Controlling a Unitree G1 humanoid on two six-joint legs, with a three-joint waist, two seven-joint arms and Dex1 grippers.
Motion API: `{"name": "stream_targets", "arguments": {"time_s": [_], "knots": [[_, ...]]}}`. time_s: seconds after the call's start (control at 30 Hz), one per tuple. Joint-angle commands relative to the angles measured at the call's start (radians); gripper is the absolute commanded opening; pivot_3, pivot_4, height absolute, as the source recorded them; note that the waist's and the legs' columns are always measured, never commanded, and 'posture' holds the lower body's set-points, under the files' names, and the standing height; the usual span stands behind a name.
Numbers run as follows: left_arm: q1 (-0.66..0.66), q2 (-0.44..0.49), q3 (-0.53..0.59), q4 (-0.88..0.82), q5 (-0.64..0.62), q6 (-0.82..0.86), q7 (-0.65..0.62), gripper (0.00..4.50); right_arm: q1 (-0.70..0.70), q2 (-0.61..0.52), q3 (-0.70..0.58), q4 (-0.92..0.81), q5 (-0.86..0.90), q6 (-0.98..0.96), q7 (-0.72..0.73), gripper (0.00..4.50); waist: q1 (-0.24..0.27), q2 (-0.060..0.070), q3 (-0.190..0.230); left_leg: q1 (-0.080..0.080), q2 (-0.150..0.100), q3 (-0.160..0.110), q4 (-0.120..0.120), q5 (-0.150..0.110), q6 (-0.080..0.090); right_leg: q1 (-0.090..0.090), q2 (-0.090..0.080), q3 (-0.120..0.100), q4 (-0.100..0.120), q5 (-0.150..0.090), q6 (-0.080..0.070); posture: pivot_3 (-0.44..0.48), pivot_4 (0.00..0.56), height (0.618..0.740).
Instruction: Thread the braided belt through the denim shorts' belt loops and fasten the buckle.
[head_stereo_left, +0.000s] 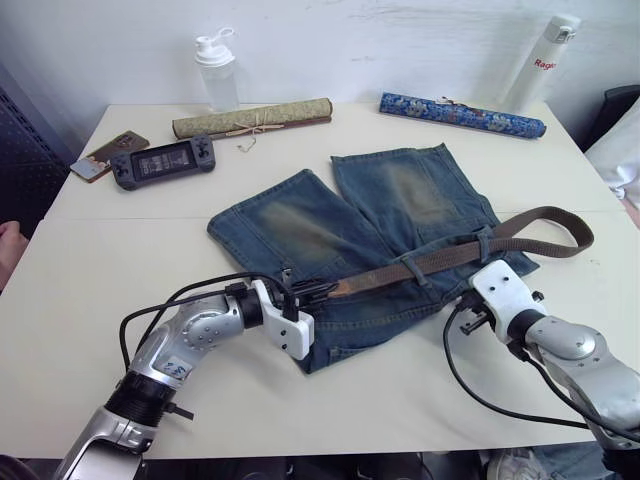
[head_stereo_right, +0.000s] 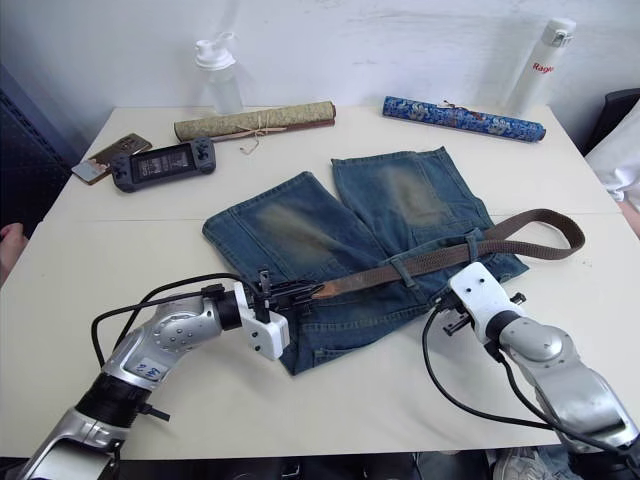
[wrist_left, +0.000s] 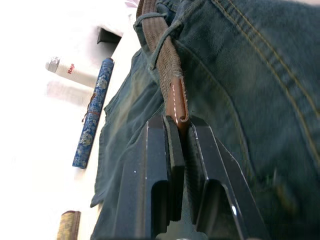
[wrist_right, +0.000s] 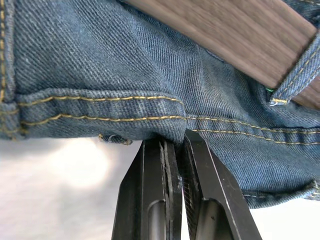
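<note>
Clearly your left pincer (wrist_left: 181, 131) is closed on the tan tip of the braided belt (head_stereo_left: 440, 256), which lies along the waistband of the denim shorts (head_stereo_left: 300, 235) on the counter (head_stereo_left: 100, 290); your right pincer (wrist_right: 177, 145) nips the waistband edge. Expect limp, light webbing; grip that stiffer leather tip.

Faded, coarse denim shorts (head_stereo_left: 380, 230), a matt woven braided belt (head_stereo_left: 450, 255) with smooth leather tip.
</note>
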Motion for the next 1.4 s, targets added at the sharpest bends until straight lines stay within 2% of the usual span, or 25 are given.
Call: {"name": "stream_targets", "arguments": {"time_s": [0.03, 0.23, 0.4, 0.53, 0.6, 0.67, 0.7, 0.77, 0.87, 0.93, 0.97, 1.0, 1.03, 1.07, 1.17, 1.23, 1.27, 1.4], "knots": [[0.045, 0.041, 0.048, -0.085, -0.001, 0.023, 0.005, 0.00, -0.048, -0.032, -0.043, 0.114, -0.109, -0.007, -0.028, 0.12, 0.000, 0.000, 0.000, 0.000, 0.000, 0.000, 0.000, 0.000, 0.000, 0.000, 0.000, 0.000, 0.000, 0.000, 0.000, 0.000, 0.150, 0.717], [0.057, 0.046, 0.050, -0.097, 0.001, 0.037, 0.008, 0.00, -0.065, -0.037, -0.038, 0.162, -0.165, -0.042, -0.034, 0.12, 0.001, 0.000, 0.000, 0.000, 0.000, 0.000, 0.000, 0.000, 0.000, 0.000, 0.000, 0.000, 0.000, 0.000, 0.000, 0.000, 0.150, 0.717], [0.053, 0.043, 0.043, -0.091, 0.006, 0.033, 0.016, 0.00, -0.057, 0.015, -0.084, 0.112, -0.108, 0.000, -0.010, 0.12, 0.000, 0.000, 0.000, 0.000, 0.000, 0.000, 0.000, 0.000, 0.000, 0.000, 0.000, 0.000, 0.000, 0.000, 0.000, 0.000, 0.150, 0.717], [0.049, 0.046, 0.044, -0.083, 0.003, 0.027, 0.017, 0.00, -0.019, 0.037, -0.173, 0.056, -0.042, 0.077, 0.017, 0.12, -0.001, 0.001, 0.000, 0.000, 0.000, 0.000, 0.000, 0.000, 0.000, 0.000, 0.000, 0.000, 0.000, 0.000, 0.000, 0.000, 0.150, 0.717], [0.048, 0.046, 0.044, -0.079, 0.000, 0.026, 0.017, 0.00, -0.013, 0.057, -0.239, 0.030, 0.004, 0.120, 0.033, 0.83, 0.001, 0.001, 0.000, -0.001, 0.000, 0.000, 0.000, 0.000, 0.000, 0.000, 0.001, 0.000, 0.000, 0.000, 0.000, 0.000, 0.150, 0.717], [0.049, 0.046, 0.043, -0.074, -0.001, 0.025, 0.018, 0.00, 0.007, 0.053, -0.306, -0.006, 0.056, 0.176, 0.067, 1.24, 0.000, 0.001, 0.001, -0.001, 0.000, 0.000, 0.000, 0.000, 0.000, 0.000, 0.000, -0.001, 0.000, 0.000, 0.000, 0.000, 0.150, 0.717], [0.050, 0.047, 0.044, -0.075, -0.002, 0.024, 0.018, 0.00, 0.009, 0.062, -0.356, -0.027, 0.096, 0.217, 0.085, 1.69, 0.000, 0.002, 0.001, -0.001, 0.000, 0.000, 0.000, 0.000, 0.000, 0.000, 0.001, -0.001, 0.000, 0.000, 0.000, 0.000, 0.150, 0.717], [0.050, 0.048, 0.044, -0.076, -0.003, 0.023, 0.017, 0.00, 0.006, 0.060, -0.454, -0.065, 0.174, 0.287, 0.127, 2.25, -0.002, 0.002, 0.001, -0.001, 0.000, 0.000, 0.000, 0.000, 0.000, 0.000, 0.000, 0.000, 0.000, 0.000, 0.000, 0.000, 0.150, 0.717], [0.047, 0.050, 0.044, -0.075, -0.006, 0.022, 0.017, 0.00, -0.035, 0.057, -0.582, -0.094, 0.279, 0.366, 0.163, 3.53, -0.006, 0.003, 0.000, -0.001, 0.001, 0.000, 0.000, 0.000, 0.001, 0.000, 0.001, 0.000, 0.000, 0.000, 0.000, 0.000, 0.150, 0.717], [0.044, 0.049, 0.042, -0.071, -0.006, 0.021, 0.018, 0.00, -0.101, 0.074, -0.661, -0.128, 0.438, 0.484, 0.189, 4.43, -0.008, 0.003, 0.000, 0.000, 0.002, 0.000, -0.001, 0.000, 0.001, 0.000, 0.001, 0.000, 0.000, 0.000, 0.000, 0.000, 0.150, 0.717], [0.043, 0.048, 0.041, -0.070, -0.006, 0.020, 0.019, 0.00, -0.129, 0.085, -0.688, -0.141, 0.504, 0.537, 0.192, 4.43, -0.010, 0.003, 0.001, 0.000, 0.002, 0.000, -0.001, 0.000, 0.001, 0.000, 0.001, 0.000, 0.000, 0.000, 0.000, 0.000, 0.150, 0.717], [0.040, 0.046, 0.039, -0.069, -0.007, 0.018, 0.021, 0.00, -0.123, 0.136, -0.665, -0.160, 0.763, 0.561, 0.121, 4.43, -0.010, 0.003, 0.001, 0.000, 0.002, -0.001, -0.001, -0.001, 0.002, 0.000, 0.001, 0.000, 0.000, 0.000, 0.000, 0.000, 0.150, 0.717], [0.038, 0.044, 0.038, -0.068, -0.007, 0.016, 0.023, 0.00, -0.120, 0.177, -0.648, -0.171, 0.944, 0.580, 0.063, 4.43, -0.009, 0.002, 0.000, 0.000, 0.002, -0.001, -0.001, -0.002, 0.003, 0.000, 0.001, 0.000, 0.000, 0.000, 0.000, 0.000, 0.150, 0.717], [0.037, 0.042, 0.038, -0.068, -0.007, 0.012, 0.026, 0.00, -0.087, 0.208, -0.584, -0.176, 1.149, 0.530, -0.056, 4.43, -0.010, 0.002, 0.000, 0.000, 0.003, -0.003, -0.002, -0.002, 0.003, 0.001, 0.001, -0.001, -0.002, 0.000, -0.001, 0.000, 0.150, 0.717], [0.034, 0.038, 0.041, -0.067, -0.008, -0.002, 0.037, 0.00, -0.007, 0.226, -0.396, -0.179, 1.562, 0.311, -0.393, 4.43, -0.008, 0.005, 0.002, -0.001, 0.003, -0.003, -0.002, -0.002, 0.003, 0.001, 0.002, -0.001, -0.001, -0.001, -0.002, 0.000, 0.150, 0.717], [0.028, 0.035, 0.044, -0.069, -0.003, -0.011, 0.048, 0.00, 0.035, 0.273, -0.264, -0.181, 1.686, 0.183, -0.566, 4.43, -0.007, 0.005, 0.002, -0.001, 0.001, -0.001, -0.001, -0.002, 0.004, 0.000, 0.000, 0.000, 0.000, 0.000, -0.001, 0.000, 0.150, 0.717], [0.027, 0.035, 0.044, -0.070, 0.000, -0.013, 0.052, 0.00, 0.048, 0.285, -0.225, -0.187, 1.701, 0.143, -0.610, 4.43, -0.007, 0.004, 0.001, -0.001, 0.001, -0.001, 0.000, -0.002, 0.004, 0.001, 0.000, 0.000, -0.001, 0.000, 0.000, 0.000, 0.150, 0.717], [0.018, 0.033, 0.041, -0.067, 0.002, -0.028, 0.060, 0.00, 0.023, 0.452, -0.094, -0.179, 1.706, -0.043, -0.816, 4.43, -0.006, 0.004, 0.001, -0.001, 0.001, -0.001, 0.000, -0.003, 0.005, 0.000, 0.000, 0.001, -0.001, 0.001, 0.001, 0.000, 0.150, 0.717]]}}
